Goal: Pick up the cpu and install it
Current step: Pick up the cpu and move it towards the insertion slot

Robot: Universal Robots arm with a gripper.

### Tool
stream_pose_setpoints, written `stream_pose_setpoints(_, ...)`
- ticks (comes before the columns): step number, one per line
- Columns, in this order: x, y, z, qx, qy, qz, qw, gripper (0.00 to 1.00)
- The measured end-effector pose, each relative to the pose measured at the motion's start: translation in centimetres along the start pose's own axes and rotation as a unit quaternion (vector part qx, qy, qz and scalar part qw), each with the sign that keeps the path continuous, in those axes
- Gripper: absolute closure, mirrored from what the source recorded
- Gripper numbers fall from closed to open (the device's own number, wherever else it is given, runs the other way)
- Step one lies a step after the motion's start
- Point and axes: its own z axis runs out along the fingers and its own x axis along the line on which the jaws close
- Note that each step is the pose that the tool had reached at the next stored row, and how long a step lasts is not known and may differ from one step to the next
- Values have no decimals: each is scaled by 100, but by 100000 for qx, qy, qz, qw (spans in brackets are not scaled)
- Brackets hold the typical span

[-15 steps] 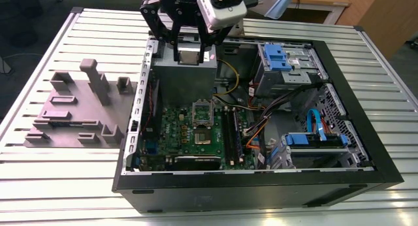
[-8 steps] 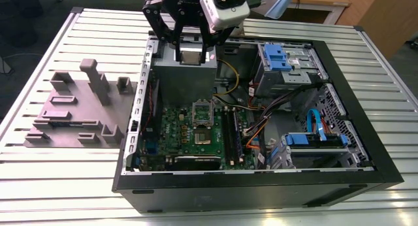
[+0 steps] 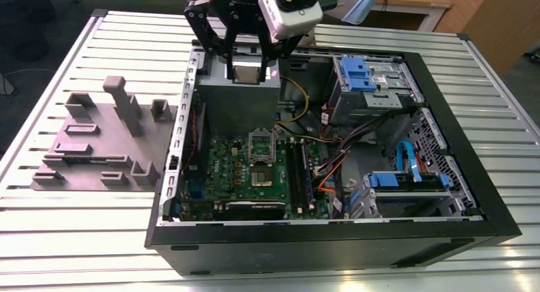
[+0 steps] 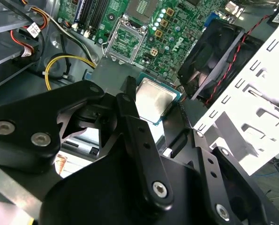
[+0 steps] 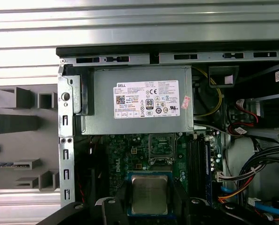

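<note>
The cpu [image 3: 246, 73] is a small square chip with a dull silver top, and my gripper [image 3: 246, 69] is shut on it from two sides. In the exterior view it hangs above the grey power supply at the back of the open computer case [image 3: 337, 238]. In both wrist views the cpu [image 4: 153, 99] [image 5: 149, 194] sits between black fingers [image 4: 132, 126]. The open socket [image 3: 262, 146] [image 5: 162, 146] [image 4: 125, 40] lies on the green motherboard, below the chip and a short way toward the case's front.
A grey power supply [image 5: 139, 101] with a white label sits beside the socket. A black fan [image 4: 214, 56], memory slots [image 3: 300, 175], blue drive bays [image 3: 363, 74] and loose cables [image 3: 337, 146] crowd the case. A grey fixture block [image 3: 101, 140] stands on the exterior view's left.
</note>
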Motion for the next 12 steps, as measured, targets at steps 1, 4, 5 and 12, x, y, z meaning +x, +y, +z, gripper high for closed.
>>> stream_pose_setpoints(1, 0, 0, 0, 0, 0, 1, 100000, 53)
stream_pose_setpoints(4, -14, 1, 0, 0, 1, -9, 100000, 53)
stream_pose_setpoints(5, -27, 2, 0, 0, 0, 0, 100000, 53)
stream_pose_setpoints(12, -158, 8, 0, -2, 2, -4, 100000, 53)
